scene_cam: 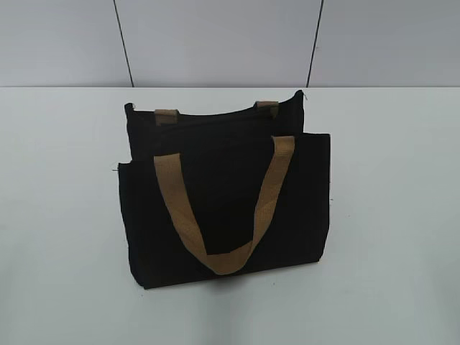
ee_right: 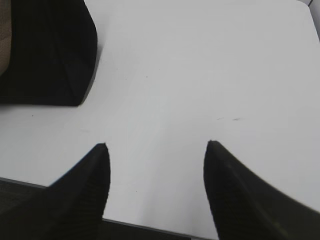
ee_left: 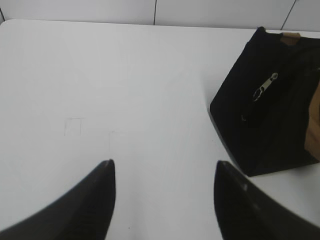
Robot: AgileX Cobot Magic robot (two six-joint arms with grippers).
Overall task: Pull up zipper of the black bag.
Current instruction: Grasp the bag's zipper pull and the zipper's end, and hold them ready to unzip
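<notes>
The black bag (scene_cam: 223,194) lies flat at the middle of the white table, with a tan handle (scene_cam: 215,215) resting on its front. Its zipper line (scene_cam: 215,115) runs along the top edge. In the left wrist view the bag (ee_left: 270,115) is at the right, and the silver pull tab (ee_left: 265,87) lies on its near end. My left gripper (ee_left: 162,167) is open and empty above bare table, left of the bag. My right gripper (ee_right: 157,146) is open and empty near the table's front edge; the bag's corner (ee_right: 50,55) is at its upper left. Neither gripper shows in the exterior view.
The white table (scene_cam: 57,215) spreads wide on both sides of the bag. A grey panelled wall (scene_cam: 215,36) stands behind it. The table's front edge (ee_right: 150,225) shows under my right gripper. Faint pencil marks (ee_left: 75,125) lie on the table.
</notes>
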